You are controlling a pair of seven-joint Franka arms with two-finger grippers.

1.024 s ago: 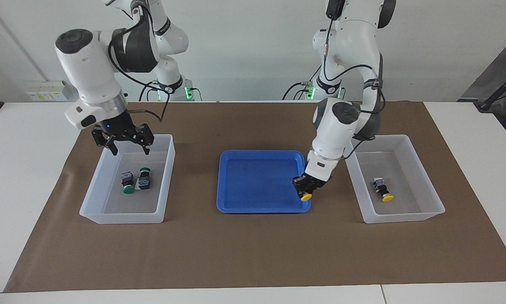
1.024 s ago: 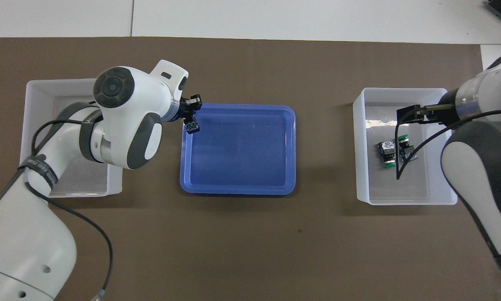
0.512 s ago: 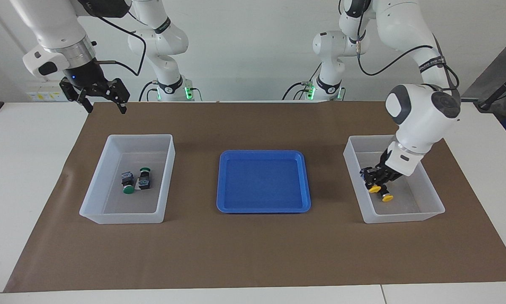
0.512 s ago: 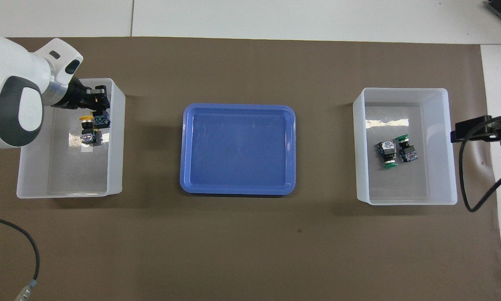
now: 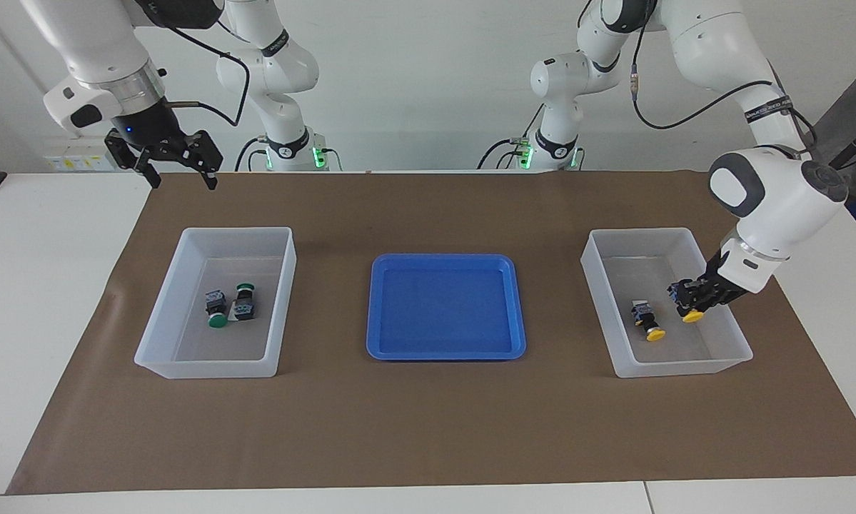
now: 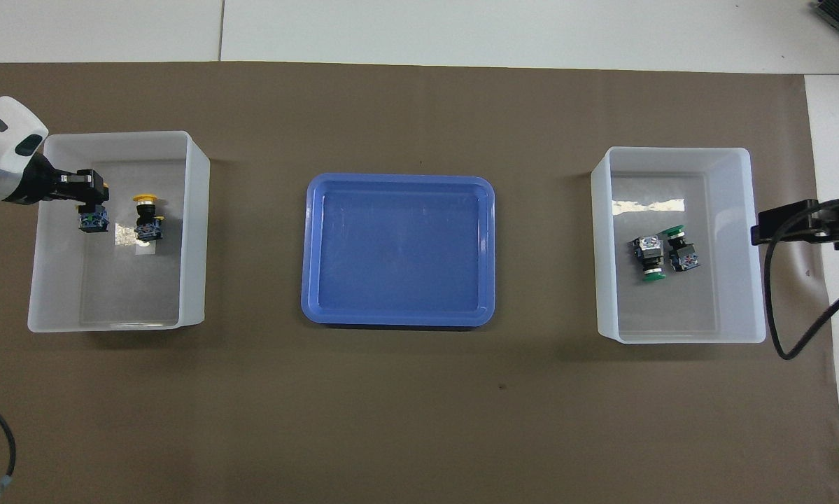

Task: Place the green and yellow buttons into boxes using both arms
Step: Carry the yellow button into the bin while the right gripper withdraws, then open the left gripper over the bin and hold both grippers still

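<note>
a: since the last frame, left gripper [image 5: 693, 303] is carrying its clamped yellow button [image 5: 692, 315] deeper over the box [image 5: 736, 335].
b: right gripper [image 5: 176, 158] is hanging spread over the brown mat [image 5: 428, 421], beside white tabletop [image 5: 42, 250].

A blue tray [image 6: 398, 318] is seen at centre. At nine o'clock, a button [image 6: 91, 220] is held by the left gripper [image 6: 89, 207] over a box [image 6: 194, 231]; at three o'clock, two green buttons [image 6: 664, 253] lie boxed.
</note>
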